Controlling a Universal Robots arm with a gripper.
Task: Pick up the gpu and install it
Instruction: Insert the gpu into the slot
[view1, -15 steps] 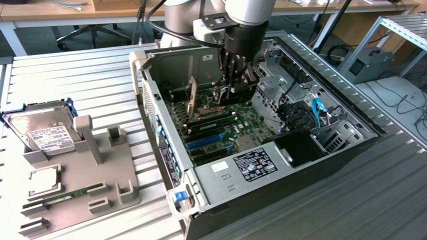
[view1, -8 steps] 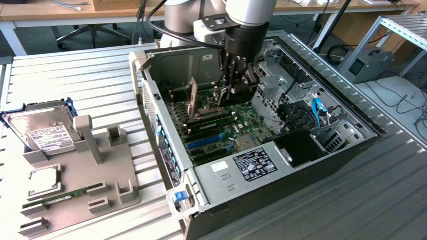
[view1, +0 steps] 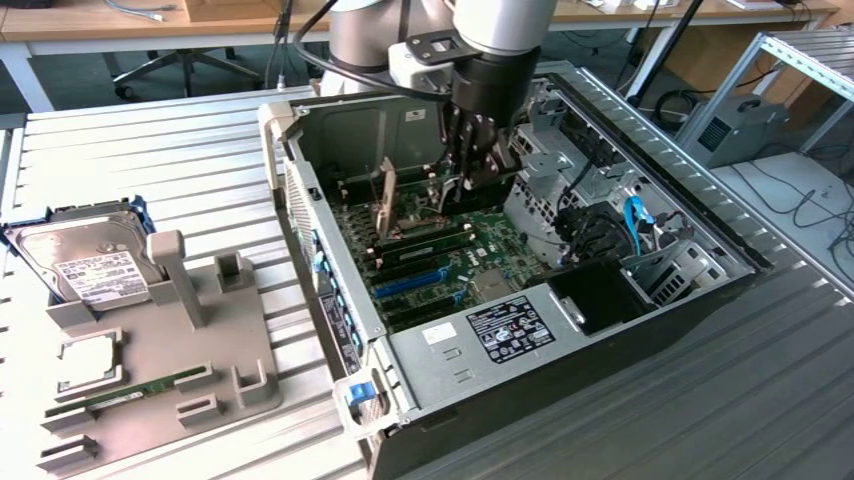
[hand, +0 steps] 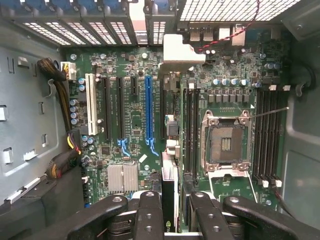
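Gripping the gpu (hand: 169, 195) edge-on between its two black fingers (hand: 150, 215), the gripper (view1: 470, 165) is reaching down into the open computer case (view1: 694, 215), its jaws closed on the card's upper edge. In the wrist view the card is showing as a thin dark strip running away from the fingers, with its silver metal bracket (hand: 181, 50) at the far end by the case's rear slot openings (hand: 100, 30). The card is hanging upright over the green motherboard (hand: 130, 125), just beside the long blue expansion slot (hand: 148, 112) and between it and the black memory slots (hand: 191, 130); whether its lower edge is touching the board I cannot tell.

In the exterior view the arm (view1: 494, 30) is coming down from above into the case, which is lying on its side on a ribbed metal table (view1: 160, 160). An empty processor socket (hand: 225, 142) is sitting farther across the board.

Well apart, at the exterior view's left, a grey parts tray (view1: 200, 350) is resting on the table, carrying a silver hard drive (view1: 87, 262) with a white label, a narrow green memory stick (view1: 134, 390) and a square chip (view1: 83, 360).
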